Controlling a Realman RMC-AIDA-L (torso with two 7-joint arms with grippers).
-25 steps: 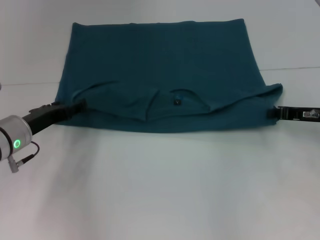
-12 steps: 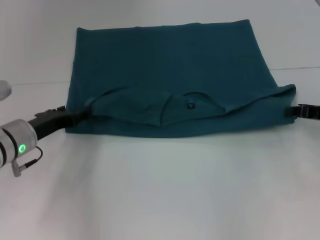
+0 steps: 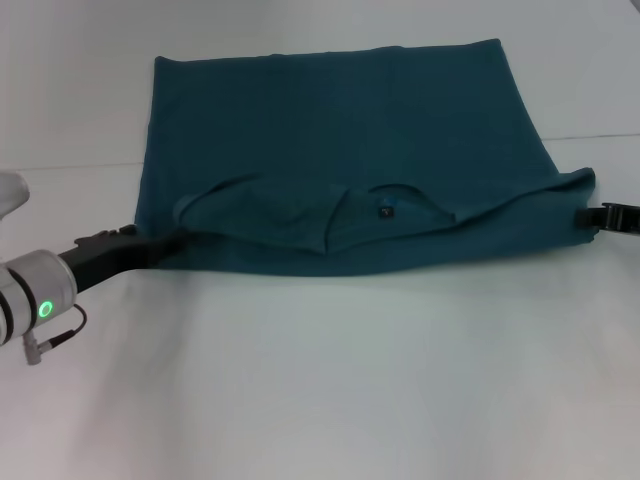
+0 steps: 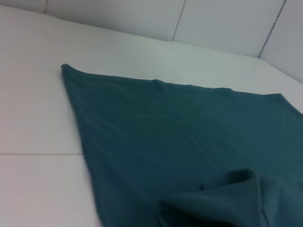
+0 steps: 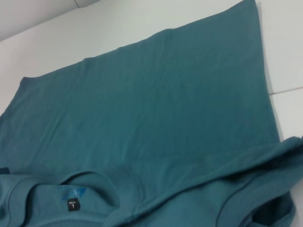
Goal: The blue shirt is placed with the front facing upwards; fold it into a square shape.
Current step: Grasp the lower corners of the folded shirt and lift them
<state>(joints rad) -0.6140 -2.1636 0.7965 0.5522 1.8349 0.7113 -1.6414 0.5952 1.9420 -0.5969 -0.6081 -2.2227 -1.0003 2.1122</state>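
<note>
The broad white tabletop (image 3: 320, 380) fills the scene, and across its far half lies the large dark teal-blue short-sleeved cotton T-shirt (image 3: 340, 140), spread flat with its hem away from the robot and its collar end nearest. That near end is doubled over: a loose flap with the round collar and a small dark neck label (image 3: 385, 211) lies on top of the body, rumpled rather than flat. The left gripper (image 3: 160, 243), a dark slim tool on a silver arm, sits at the shirt's near left corner, right at the fold. The right gripper (image 3: 603, 217) is at the near right corner, where the cloth bunches and lifts a little. Whether the left one is pinching fabric or merely alongside it, I cannot tell, its fingertips being lost against the dark cloth; the right one is closed, most likely on the cloth corner. The step in hand looks like carrying this near edge up toward the hem. To do it well, both corners should rise together and travel evenly, keeping the edge taut between them so the collar flap does not sag. The right corner's ridge wants smoothing out before it lands, or the square will come out crooked.
</note>
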